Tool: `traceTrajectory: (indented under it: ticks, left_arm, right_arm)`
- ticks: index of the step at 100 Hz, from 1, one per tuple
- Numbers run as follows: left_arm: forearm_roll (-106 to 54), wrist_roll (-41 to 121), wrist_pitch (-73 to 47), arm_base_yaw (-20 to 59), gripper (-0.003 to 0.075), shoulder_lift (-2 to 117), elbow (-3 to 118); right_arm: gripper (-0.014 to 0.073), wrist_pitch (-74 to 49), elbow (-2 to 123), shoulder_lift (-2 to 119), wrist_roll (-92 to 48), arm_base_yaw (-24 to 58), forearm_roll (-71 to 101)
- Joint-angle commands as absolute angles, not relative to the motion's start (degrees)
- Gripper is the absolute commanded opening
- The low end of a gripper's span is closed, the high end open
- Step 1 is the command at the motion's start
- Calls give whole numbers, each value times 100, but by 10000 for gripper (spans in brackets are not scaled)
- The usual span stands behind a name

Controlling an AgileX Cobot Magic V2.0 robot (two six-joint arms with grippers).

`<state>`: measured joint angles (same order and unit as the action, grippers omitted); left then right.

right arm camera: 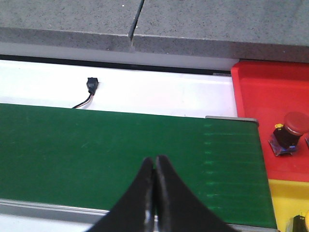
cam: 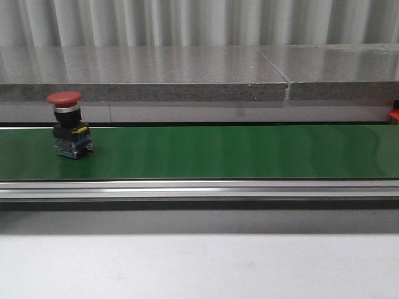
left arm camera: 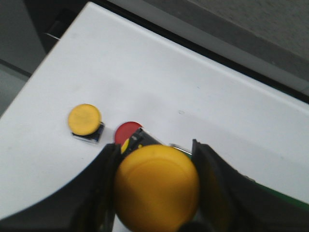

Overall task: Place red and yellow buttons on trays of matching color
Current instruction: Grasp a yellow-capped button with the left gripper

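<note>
Front view: red button [cam: 67,103] upright on green belt [cam: 237,152], far left; neither arm visible.

Left wrist view: left gripper [left arm camera: 155,183] clamped on large yellow button [left arm camera: 157,186], above white table [left arm camera: 159,82]. Below it: small yellow button [left arm camera: 84,119], red-capped button [left arm camera: 126,130]. Advice: set down gently, release only once seated, clear of neighbours.

Right wrist view: right gripper [right arm camera: 155,191] fingers pressed together, empty, over belt. Red tray [right arm camera: 260,96] holds another red button [right arm camera: 289,133]; yellow tray [right arm camera: 285,198] just beside it.

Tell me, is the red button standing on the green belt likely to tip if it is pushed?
The red button probably tips easily: its wide cap sits high above a narrower body. It looks rigid, likely hard plastic. The smooth green belt may let it slide.
</note>
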<state>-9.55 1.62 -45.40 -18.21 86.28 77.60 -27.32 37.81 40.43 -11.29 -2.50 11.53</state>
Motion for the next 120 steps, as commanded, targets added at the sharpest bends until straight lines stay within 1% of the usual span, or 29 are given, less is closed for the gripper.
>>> traceTrajectory:
  ticks: [1,15,28,62,106,114,117,120]
  left_arm:
    - [-1004,256,-4448,-1467,-21,8405,7891]
    - [-897,256,-4433,-1038,-21,8405,7634]
    - [-874,256,-4355,-860,-21,8414,7331]
    - [-876,256,-4211,-860,-21,8427,6833]
    - [-914,256,-4373,-860,-20,8932,6807]
    - [-914,256,-4373,-860,-1,8932,6807]
    - [-914,256,-4362,-860,20,8932,6807]
    - [-914,256,-4362,-860,62,8932,6807]
  right_arm:
    - [-68,-2357,3936,4008,-1178,-249,1162]
    - [-68,-2357,3936,4008,-1178,-249,1162]
    - [-68,-2357,3936,4008,-1178,-249,1162]
    - [-68,-2357,3936,4008,-1178,-249,1162]
    - [-68,-2357,3936,4008,-1178,-249,1162]
    - [-68,-2357,3936,4008,-1178,-249,1162]
    - [-68,-2357,3936,4008,-1178,-249,1162]
    - [-68,-2357,3936,4008,-1178,-249,1162]
